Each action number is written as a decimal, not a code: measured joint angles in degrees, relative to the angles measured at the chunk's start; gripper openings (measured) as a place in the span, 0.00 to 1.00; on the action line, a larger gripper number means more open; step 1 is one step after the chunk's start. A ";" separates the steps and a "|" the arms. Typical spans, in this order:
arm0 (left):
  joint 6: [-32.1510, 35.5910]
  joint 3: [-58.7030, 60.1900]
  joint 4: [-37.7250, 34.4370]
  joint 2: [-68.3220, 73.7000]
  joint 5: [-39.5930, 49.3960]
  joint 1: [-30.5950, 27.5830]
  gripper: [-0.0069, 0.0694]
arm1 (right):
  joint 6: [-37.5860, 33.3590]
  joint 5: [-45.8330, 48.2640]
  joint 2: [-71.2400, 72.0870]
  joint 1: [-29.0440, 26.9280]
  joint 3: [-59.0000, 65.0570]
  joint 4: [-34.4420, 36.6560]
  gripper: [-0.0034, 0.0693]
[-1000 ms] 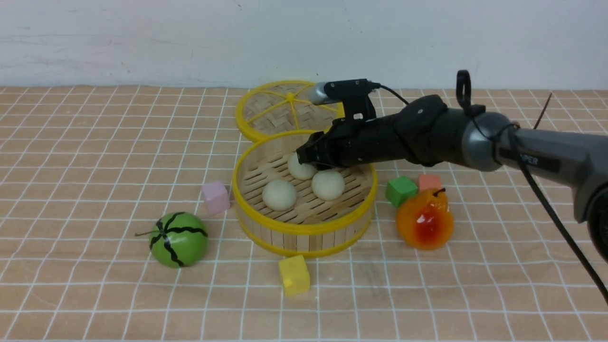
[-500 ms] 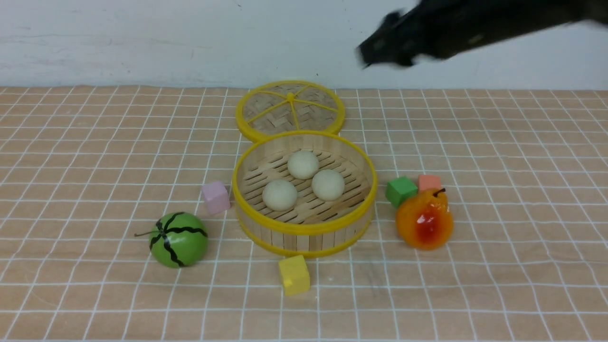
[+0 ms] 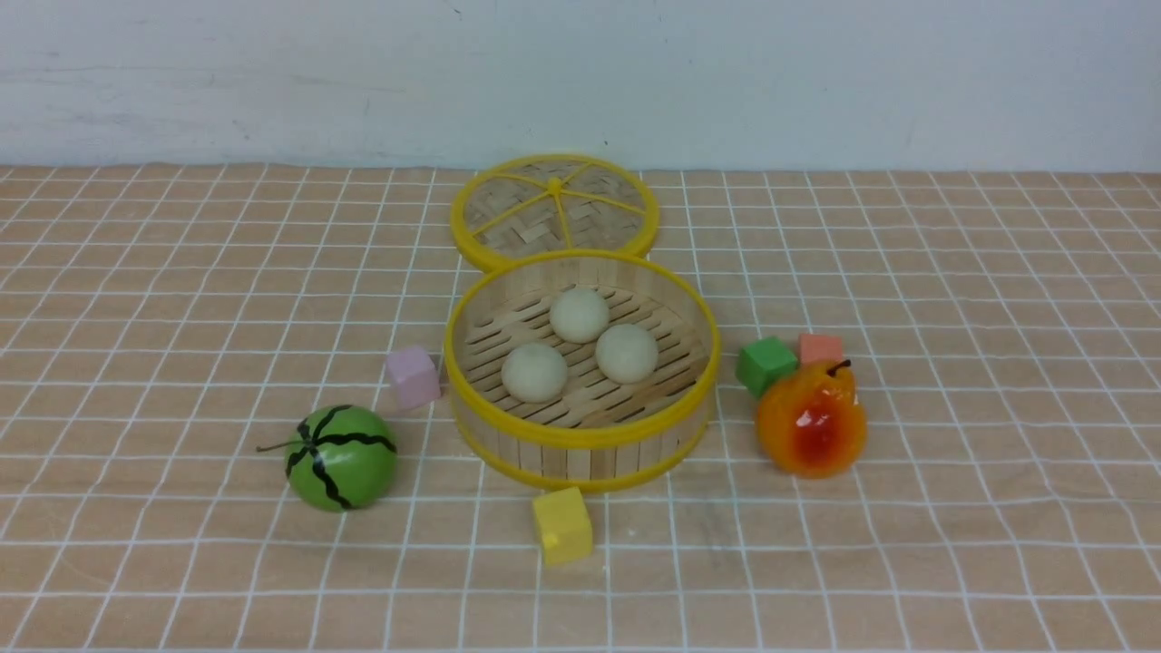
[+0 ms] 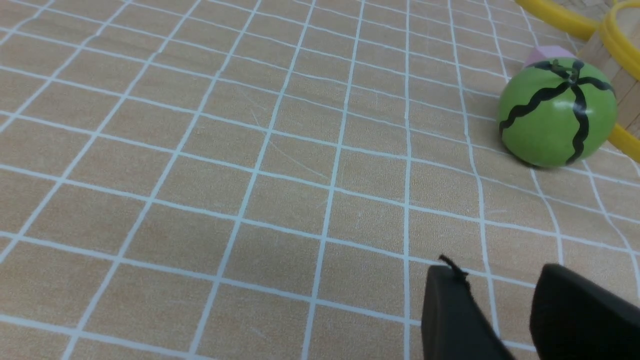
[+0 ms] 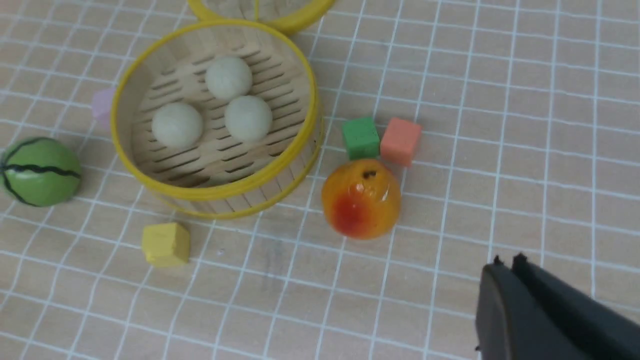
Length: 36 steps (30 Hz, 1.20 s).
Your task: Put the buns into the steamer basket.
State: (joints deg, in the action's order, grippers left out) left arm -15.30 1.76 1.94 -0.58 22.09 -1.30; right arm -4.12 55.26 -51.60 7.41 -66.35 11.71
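Observation:
The steamer basket point(image 3: 580, 435) stands at the table's middle, and it also shows in the right wrist view point(image 5: 215, 192). Three cream-white buns lie on its slatted floor: one at the back point(image 3: 580, 315), one front left point(image 3: 534, 372), one right point(image 3: 626, 353). They also show in the right wrist view point(image 5: 229, 77) point(image 5: 177, 125) point(image 5: 248, 118). Neither arm shows in the front view. My right gripper point(image 5: 507, 261) is shut and empty, high above the table, right of the basket. My left gripper point(image 4: 492, 272) is open and empty, low over the cloth in front of the melon.
The flat woven lid point(image 3: 554, 210) lies behind the basket. A green striped melon ball point(image 3: 341, 456) and a pink cube point(image 3: 413, 376) are left of the basket. A yellow cube point(image 3: 561, 524) is in front. A green cube point(image 3: 766, 365), a salmon cube point(image 3: 820, 347) and an orange pear point(image 3: 811, 418) are right.
My right arm released the back bun inside the basket, rose up and to the right, and has left the front view. The three buns lie still.

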 joint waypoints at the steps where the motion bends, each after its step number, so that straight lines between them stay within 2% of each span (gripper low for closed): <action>1: 0.00 0.00 0.00 0.00 0.00 0.00 0.40 | 0.24 -1.41 2.49 0.00 2.58 0.00 0.02; 2: 0.00 0.00 0.00 0.00 0.00 0.00 0.40 | 0.44 -4.99 9.77 0.00 9.48 0.06 0.02; 7: 0.00 0.00 0.00 0.00 0.00 0.00 0.40 | 0.71 -15.59 25.05 0.00 28.65 -0.28 0.02; 13: 0.00 0.00 0.00 0.00 0.00 0.00 0.40 | 0.92 -25.27 37.34 0.00 43.35 -0.18 0.02; 25: 0.00 0.00 0.00 0.00 0.00 0.00 0.40 | 0.92 -27.32 42.44 0.00 54.96 -0.06 0.03; 36: 0.00 0.00 0.00 0.00 0.00 0.00 0.40 | 0.96 -26.40 42.70 0.00 57.93 -0.06 0.04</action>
State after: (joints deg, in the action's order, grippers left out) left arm -15.30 1.76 1.94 -0.58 22.09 -1.30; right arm -3.16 28.86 -8.91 7.41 -8.42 11.65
